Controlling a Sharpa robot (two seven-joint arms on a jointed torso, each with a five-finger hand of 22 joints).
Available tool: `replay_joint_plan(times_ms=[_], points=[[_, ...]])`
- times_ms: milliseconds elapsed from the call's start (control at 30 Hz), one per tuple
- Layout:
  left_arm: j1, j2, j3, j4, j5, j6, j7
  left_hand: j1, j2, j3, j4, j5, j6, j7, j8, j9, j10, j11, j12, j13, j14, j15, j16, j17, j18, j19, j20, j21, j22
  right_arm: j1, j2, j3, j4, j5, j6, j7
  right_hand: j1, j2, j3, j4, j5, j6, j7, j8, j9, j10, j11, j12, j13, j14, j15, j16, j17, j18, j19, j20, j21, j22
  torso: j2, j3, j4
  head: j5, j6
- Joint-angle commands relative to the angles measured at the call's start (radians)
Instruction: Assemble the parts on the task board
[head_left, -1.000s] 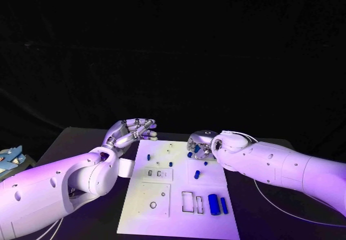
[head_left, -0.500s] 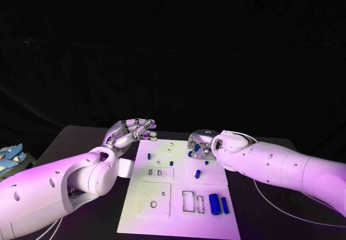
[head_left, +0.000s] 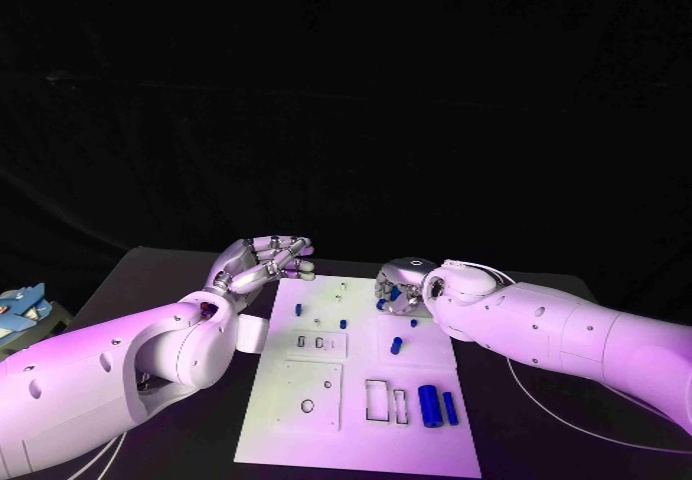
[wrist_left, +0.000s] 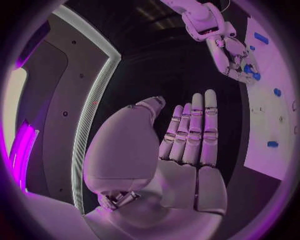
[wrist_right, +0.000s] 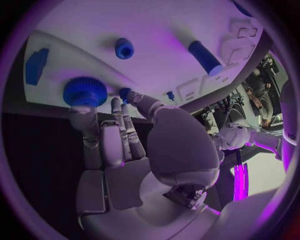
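Observation:
The white task board (head_left: 361, 385) lies in the middle of the table. My right hand (head_left: 405, 287) curls over its far right edge, its fingertips holding a blue gear (wrist_right: 84, 91) against the board's rim. A small blue ring (wrist_right: 124, 48) and a blue cylinder (wrist_right: 205, 57) lie on the board beyond the hand. My left hand (head_left: 267, 262) hovers open past the far left corner, fingers (wrist_left: 194, 130) straight and together, holding nothing. Two blue cylinders (head_left: 436, 408) lie near the front right, and small blue pegs (head_left: 343, 324) stand further back.
A pale blue object (head_left: 22, 303) sits at the table's left edge. A thin cable (head_left: 537, 405) curves over the table to the right of the board. Rectangular slots (head_left: 385, 402) and round holes (head_left: 306, 407) mark the board's near half.
The right hand's fingers have shifted very slightly at the board's far edge. The left hand has stayed where it was.

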Motion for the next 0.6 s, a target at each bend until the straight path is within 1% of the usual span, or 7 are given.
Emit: replay_joint_plan(times_ms=[33,267,333,467,600], points=[[0.002,0.002,0.001,0.001,0.003,0.019,0.0,-0.007,0.002,0.005,-0.003,-0.005,-0.006,0.008,-0.006,-0.001,-0.003,0.001,-0.006,0.0,-0.009,0.0,-0.002,0.001,0.008,0.0,0.004,0.003,0.001,-0.003,0.002,0.0,-0.002,0.0,0.03,0.003,0.0,0.005,0.008,0.0,-0.006,0.007,0.002,0.007,0.001,0.01,0.0,0.006,0.001,0.03,0.006,0.003,0.001,-0.012,0.004,-0.002,0.005,0.001,0.002,-0.0007,-0.0027,0.001,-0.003],[0.002,0.003,0.001,-0.001,0.003,0.02,-0.002,-0.007,0.002,0.005,-0.003,-0.005,-0.006,0.008,-0.006,-0.001,-0.003,0.001,-0.006,0.0,-0.009,0.0,-0.002,0.001,0.008,0.0,0.004,0.003,0.001,-0.007,0.004,0.0,-0.004,0.001,0.031,0.005,0.004,0.01,0.014,0.001,-0.005,0.016,-0.001,0.011,0.005,0.016,-0.003,0.011,0.002,0.03,0.004,0.007,0.002,-0.012,0.004,-0.004,0.009,0.006,0.002,-0.0001,-0.0007,0.0,-0.004],[0.002,0.003,0.001,-0.001,0.003,0.02,-0.003,-0.007,0.003,0.006,-0.004,-0.005,-0.006,0.009,-0.006,-0.001,-0.004,0.001,-0.006,0.0,-0.009,0.0,-0.002,0.002,0.008,-0.001,0.004,0.004,0.001,-0.007,0.004,0.0,-0.004,0.001,0.03,0.004,0.009,0.016,0.02,0.001,-0.008,0.022,-0.003,0.015,0.008,0.025,-0.005,0.016,0.003,0.031,0.001,0.012,0.008,-0.013,0.005,-0.005,0.015,0.015,0.003,-0.0006,-0.0002,-0.001,-0.004],[0.002,0.003,0.001,-0.002,0.003,0.02,-0.006,-0.007,0.003,0.006,-0.004,-0.005,-0.007,0.009,-0.007,-0.001,-0.005,0.002,-0.006,0.0,-0.009,0.0,-0.003,0.002,0.008,-0.001,0.004,0.005,0.002,-0.008,0.005,0.0,-0.005,0.001,0.027,0.004,0.016,0.026,0.033,0.001,-0.03,0.028,-0.005,0.018,0.013,0.029,-0.007,0.019,0.003,0.031,-0.001,0.018,0.01,-0.014,0.007,-0.007,0.023,0.025,0.004,-0.0014,-0.0006,0.0,-0.005],[0.002,0.003,0.001,-0.002,0.003,0.021,-0.008,-0.006,0.006,0.008,-0.005,-0.005,-0.008,0.01,-0.008,-0.002,-0.007,0.003,-0.006,0.0,-0.009,0.001,-0.004,0.004,0.008,-0.002,0.004,0.007,0.003,-0.009,0.005,0.0,-0.006,0.002,0.009,-0.001,0.014,0.037,0.04,0.008,-0.039,0.036,-0.007,0.024,0.019,0.037,-0.01,0.024,0.004,0.031,-0.002,0.021,0.01,-0.014,0.006,-0.009,0.026,0.03,0.005,-0.0012,-0.001,0.001,-0.006]])
